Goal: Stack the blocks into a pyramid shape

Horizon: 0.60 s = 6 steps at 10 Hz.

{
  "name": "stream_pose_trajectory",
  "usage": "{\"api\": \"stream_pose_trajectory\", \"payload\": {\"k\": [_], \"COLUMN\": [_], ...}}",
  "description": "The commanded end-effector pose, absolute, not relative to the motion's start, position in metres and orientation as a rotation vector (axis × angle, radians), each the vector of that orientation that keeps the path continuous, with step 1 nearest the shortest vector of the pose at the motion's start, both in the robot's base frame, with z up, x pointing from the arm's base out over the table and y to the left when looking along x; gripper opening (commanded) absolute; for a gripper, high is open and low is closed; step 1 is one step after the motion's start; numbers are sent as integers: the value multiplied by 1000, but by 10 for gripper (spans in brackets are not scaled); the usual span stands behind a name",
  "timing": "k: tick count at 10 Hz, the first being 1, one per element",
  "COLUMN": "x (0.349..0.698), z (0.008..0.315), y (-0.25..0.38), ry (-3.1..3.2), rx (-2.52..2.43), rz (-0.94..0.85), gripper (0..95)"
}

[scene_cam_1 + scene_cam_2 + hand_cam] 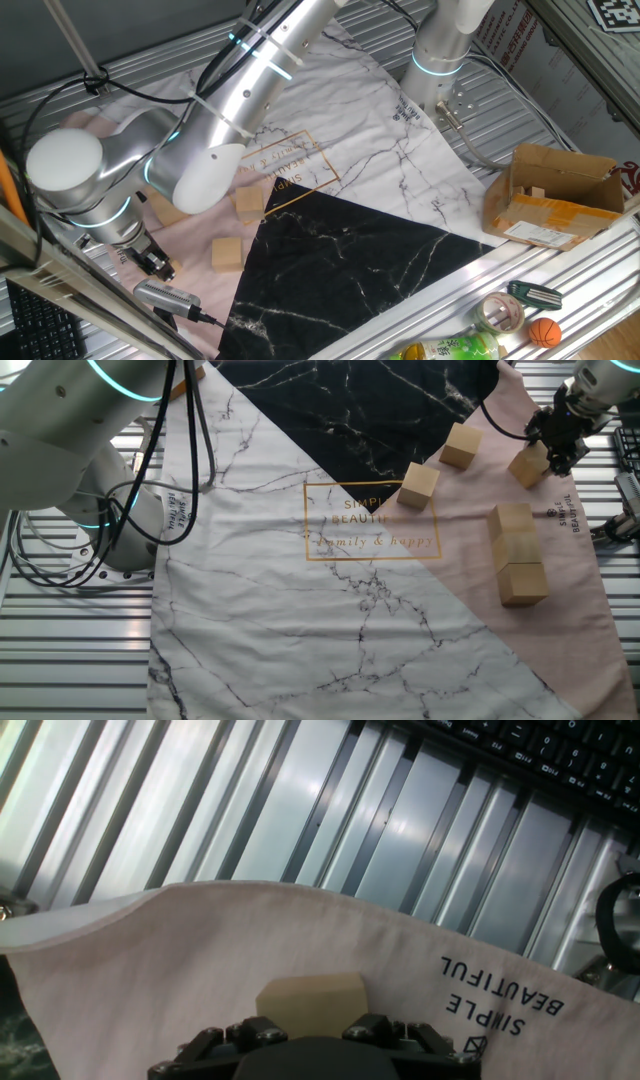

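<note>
Item: six small plain cubes of light tan unfinished wood, set on a marble-print cloth (pixel 300 630) spread over the slatted metal worktop (pixel 60 650).

Locations, the other fixed view: three cubes in a touching row (pixel 518 552) on the pink corner of the cloth, near its edge; this reads as the pyramid's base. Two loose cubes lie apart, one (pixel 419 486) at the border of the gold lettering, one (pixel 461 445) by the black panel. The sixth cube (pixel 528 464) sits close to the cloth's far edge, at the pincer (pixel 560 445).

Pincer: black, two-fingered, narrow about the sixth cube; the hand view shows that cube (pixel 310 1003) between the fingers (pixel 375 1030), just above the pink cloth. Whether the grip is firm cannot be told.

Step in hand, judged: collecting a cube for the second tier; base row laid, nothing yet on top.

Next move calls for: lifting clear, carrying to the row, and setting the cube squarely astride a seam between two base cubes without nudging them.

Also present: brown cardboard box (pixel 555 195), at the worktop's opposite edge.
</note>
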<state>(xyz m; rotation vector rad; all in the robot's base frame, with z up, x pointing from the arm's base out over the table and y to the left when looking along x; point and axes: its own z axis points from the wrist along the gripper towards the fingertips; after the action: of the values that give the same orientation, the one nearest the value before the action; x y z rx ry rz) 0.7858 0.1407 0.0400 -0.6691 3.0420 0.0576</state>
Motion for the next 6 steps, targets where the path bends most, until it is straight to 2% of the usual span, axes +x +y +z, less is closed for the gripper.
{"api": "stream_pose_trajectory", "payload": {"k": [1,3,6], "x": [785,785,785], "z": [40,40,40], "y": [140,140,141], "ry": [3040,3041,3035], "rx": [-671,-658,-677], "rz": [52,62,52], "gripper": [380,0,0]}}
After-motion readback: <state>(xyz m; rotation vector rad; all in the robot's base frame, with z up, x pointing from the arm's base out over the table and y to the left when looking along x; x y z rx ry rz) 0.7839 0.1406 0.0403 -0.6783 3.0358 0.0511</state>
